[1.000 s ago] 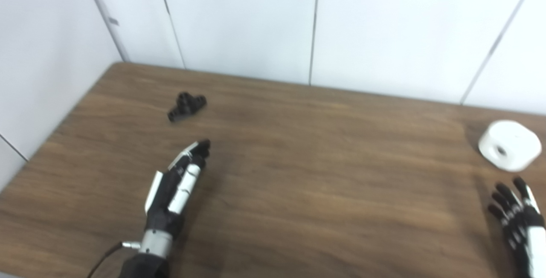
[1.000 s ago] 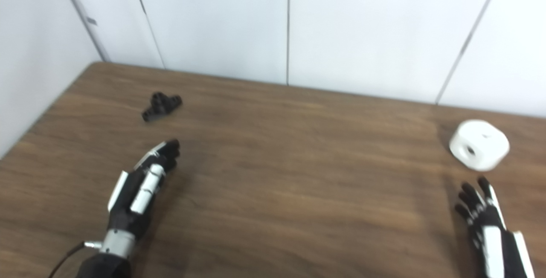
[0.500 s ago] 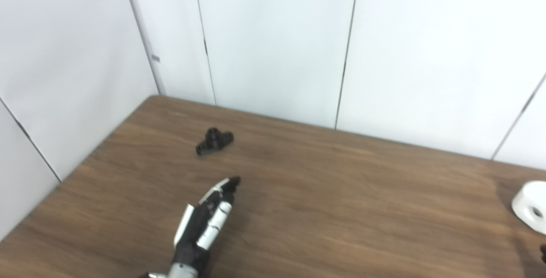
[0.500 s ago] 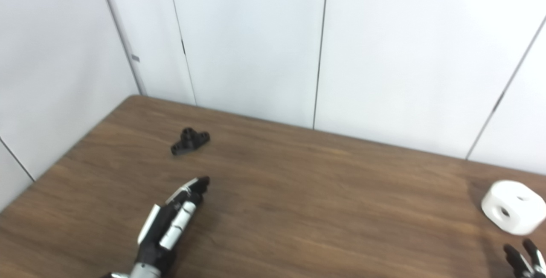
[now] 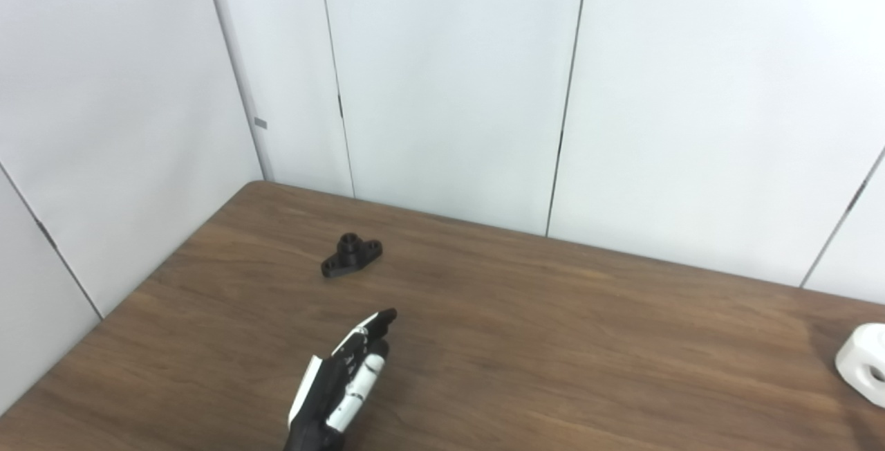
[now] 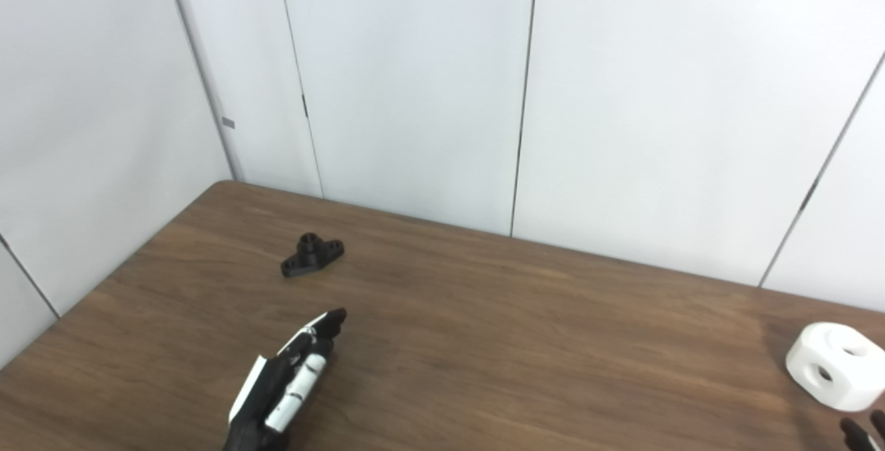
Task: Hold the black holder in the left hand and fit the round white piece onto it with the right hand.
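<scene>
A: Two task pieces lie on one brown wood-grain tabletop (image 6: pixel 525 340), which fills the lower half of both views and meets white wall panels (image 6: pixel 415 91) along its far edge.

B: Where is the round white piece (image 6: pixel 833 375)?

A: At the right edge of the tabletop, toward the far side, resting on the wood with a round hole in its side facing the camera. In the left eye view it is cut off by the picture's border.

B: And the left robot hand (image 6: pixel 287 382)?

A: It comes in over the near edge, left of the middle. Its fingers are stretched out straight and lie close together, pointing forward and slightly to the right. It holds nothing.

B: The right robot hand (image 6: pixel 861 434)?

A: Only dark fingertips show at the bottom right corner of the right eye view, just nearer than the white piece and apart from it. That hand is open.

B: And the black holder (image 5: pixel 351 254)?

A: It is the smallest thing there. It sits flat on the tabletop near the far left corner, a short raised collar in the middle and a lug at each end. It lies beyond the left fingertips, apart from them, and far from the white piece.
</scene>
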`<state>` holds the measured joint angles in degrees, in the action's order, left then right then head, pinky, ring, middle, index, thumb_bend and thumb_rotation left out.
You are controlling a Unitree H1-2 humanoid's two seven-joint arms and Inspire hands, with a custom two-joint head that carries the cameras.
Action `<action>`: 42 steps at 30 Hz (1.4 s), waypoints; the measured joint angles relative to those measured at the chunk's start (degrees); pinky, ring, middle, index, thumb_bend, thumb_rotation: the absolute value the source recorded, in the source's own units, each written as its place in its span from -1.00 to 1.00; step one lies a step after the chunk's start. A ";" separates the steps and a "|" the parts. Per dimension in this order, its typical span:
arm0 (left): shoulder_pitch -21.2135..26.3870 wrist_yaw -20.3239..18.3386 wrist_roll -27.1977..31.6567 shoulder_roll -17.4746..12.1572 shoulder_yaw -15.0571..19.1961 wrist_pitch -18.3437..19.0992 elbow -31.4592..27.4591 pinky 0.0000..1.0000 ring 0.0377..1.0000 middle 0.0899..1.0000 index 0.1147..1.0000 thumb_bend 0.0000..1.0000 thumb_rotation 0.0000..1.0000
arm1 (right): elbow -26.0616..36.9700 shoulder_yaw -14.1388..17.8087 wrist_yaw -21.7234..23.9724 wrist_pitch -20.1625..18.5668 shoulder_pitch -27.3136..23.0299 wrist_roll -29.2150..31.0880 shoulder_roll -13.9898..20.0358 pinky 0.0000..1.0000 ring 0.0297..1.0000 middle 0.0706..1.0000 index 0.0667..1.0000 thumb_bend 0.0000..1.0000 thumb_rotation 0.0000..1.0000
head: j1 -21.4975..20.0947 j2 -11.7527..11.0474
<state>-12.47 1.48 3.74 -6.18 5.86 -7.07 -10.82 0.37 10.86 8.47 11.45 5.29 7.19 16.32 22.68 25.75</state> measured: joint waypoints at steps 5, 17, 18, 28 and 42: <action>-0.36 3.80 -8.23 0.25 -0.02 2.08 -1.48 0.70 0.76 0.75 0.66 0.06 -0.39 | -0.65 0.27 -0.18 0.07 -0.55 -0.29 0.19 1.00 0.92 0.82 0.96 0.12 1.00 | -0.88 0.09; 7.16 4.28 -16.15 -5.17 5.58 15.07 -9.40 0.65 0.73 0.74 0.65 0.38 -0.74 | -2.08 0.73 -0.46 0.45 -1.21 -2.09 0.44 1.00 0.84 0.78 0.94 0.01 1.00 | -1.67 -0.79; 7.94 4.01 -16.17 -5.75 5.81 16.03 -9.65 0.67 0.74 0.76 0.65 0.41 -0.73 | -2.13 0.73 -0.46 0.54 -1.22 -2.09 0.44 1.00 0.84 0.78 0.94 -0.01 1.00 | -1.76 -0.97; 14.70 2.64 -23.54 -13.21 6.79 22.85 -7.64 0.61 0.78 0.79 0.64 0.49 -0.52 | -2.14 0.66 -0.46 0.70 -1.38 -2.59 0.30 0.99 0.85 0.75 0.93 -0.02 1.00 | -2.11 -1.23; 21.67 6.85 -40.62 -19.73 -0.58 23.34 8.67 0.93 0.91 0.82 0.61 0.75 -0.32 | -1.82 0.53 -0.43 1.88 -1.27 -2.49 0.17 0.99 0.83 0.71 0.92 -0.05 1.00 | -2.90 -0.62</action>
<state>9.20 8.33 -36.88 -25.91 5.28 16.27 -2.15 -1.45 11.39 8.04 13.33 4.03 4.71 16.49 19.78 25.14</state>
